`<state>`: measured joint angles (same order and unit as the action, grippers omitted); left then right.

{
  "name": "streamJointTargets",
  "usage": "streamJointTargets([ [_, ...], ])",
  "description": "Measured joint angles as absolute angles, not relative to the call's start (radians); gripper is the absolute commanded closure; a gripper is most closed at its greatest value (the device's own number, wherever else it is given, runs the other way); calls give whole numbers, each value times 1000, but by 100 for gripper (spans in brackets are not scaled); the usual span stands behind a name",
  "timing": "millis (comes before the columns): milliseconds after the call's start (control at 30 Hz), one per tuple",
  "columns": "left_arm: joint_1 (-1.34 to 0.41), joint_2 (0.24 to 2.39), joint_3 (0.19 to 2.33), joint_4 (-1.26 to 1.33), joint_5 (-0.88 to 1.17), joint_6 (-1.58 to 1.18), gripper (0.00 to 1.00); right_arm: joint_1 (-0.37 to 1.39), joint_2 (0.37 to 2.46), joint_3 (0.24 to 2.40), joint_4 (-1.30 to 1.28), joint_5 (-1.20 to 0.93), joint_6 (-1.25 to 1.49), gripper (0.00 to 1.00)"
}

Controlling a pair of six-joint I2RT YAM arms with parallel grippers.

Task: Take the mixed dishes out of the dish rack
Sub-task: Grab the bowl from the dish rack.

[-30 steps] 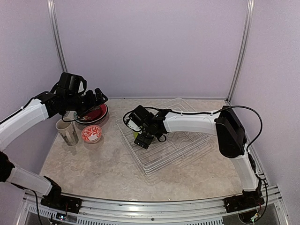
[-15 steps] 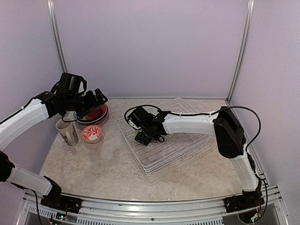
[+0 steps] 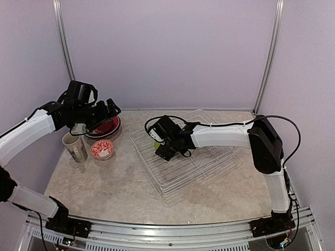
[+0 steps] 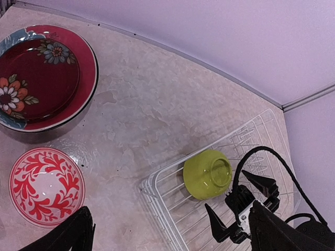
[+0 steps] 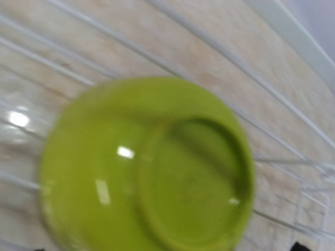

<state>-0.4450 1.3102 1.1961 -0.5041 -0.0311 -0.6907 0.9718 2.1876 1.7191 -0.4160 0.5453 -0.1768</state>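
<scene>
Lime-green bowl [image 4: 208, 174] in dish rack [image 3: 180, 180], looks slick, breakable; my right pincer [image 3: 162, 152] wide open, I'd pinch the rim.

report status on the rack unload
Left gripper open, empty, near red floral plate. Right gripper open above lime-green bowl, only dish in dish rack. Nothing in the way.
</scene>
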Motion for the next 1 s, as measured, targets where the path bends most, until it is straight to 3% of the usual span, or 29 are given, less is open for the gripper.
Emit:
streamJointTargets([
  [333,-445,1316,1196,-505,-26,-691,1,973,2223,1793,-428,487,-250,0],
  [1000,-445,1316,1196,-505,-26,-691,1,975,2337,1874,-429,591,-361,0],
])
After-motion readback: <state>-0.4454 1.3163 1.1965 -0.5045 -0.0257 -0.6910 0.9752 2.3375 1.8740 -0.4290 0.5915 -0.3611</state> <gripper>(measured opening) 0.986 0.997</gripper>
